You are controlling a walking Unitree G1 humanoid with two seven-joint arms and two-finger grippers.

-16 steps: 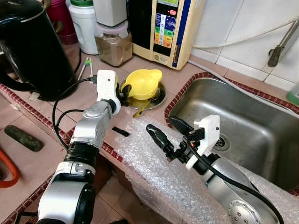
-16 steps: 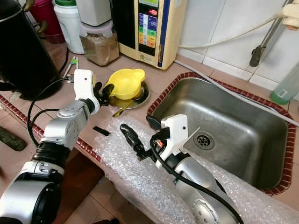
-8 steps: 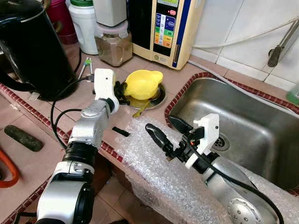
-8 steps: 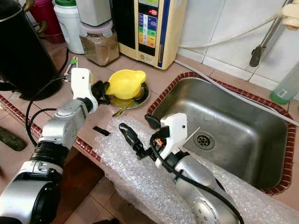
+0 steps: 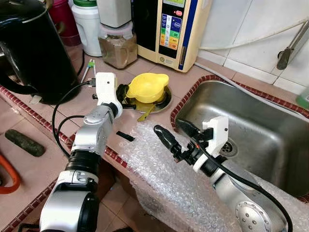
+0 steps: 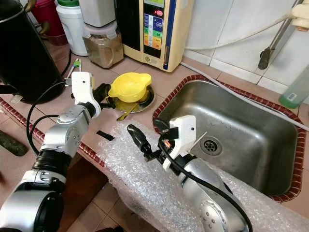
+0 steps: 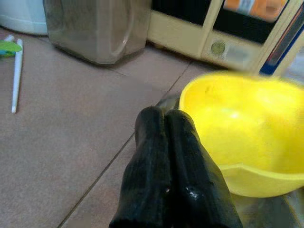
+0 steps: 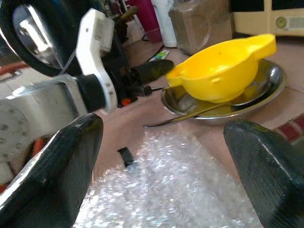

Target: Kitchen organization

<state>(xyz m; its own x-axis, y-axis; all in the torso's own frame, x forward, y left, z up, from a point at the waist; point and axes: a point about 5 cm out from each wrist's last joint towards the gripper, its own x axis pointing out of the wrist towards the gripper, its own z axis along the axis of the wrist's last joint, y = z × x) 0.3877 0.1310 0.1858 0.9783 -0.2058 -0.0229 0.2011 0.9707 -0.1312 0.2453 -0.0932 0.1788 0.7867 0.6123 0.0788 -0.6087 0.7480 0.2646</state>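
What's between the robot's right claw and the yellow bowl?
Bubble wrap and a spoon sticking out of the metal dish lie between the right gripper and yellow bowl, in the right wrist view.

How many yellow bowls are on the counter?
1. The yellow bowl sits tilted in the steel dish left of the sink, beside the left gripper.

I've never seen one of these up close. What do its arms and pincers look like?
Both arms are silver metal tubes with black ribbed joints. Each wrist carries a white plastic camera bracket fed by a looping black cable. The left gripper and right gripper each have two long, rounded, glossy black fingers.
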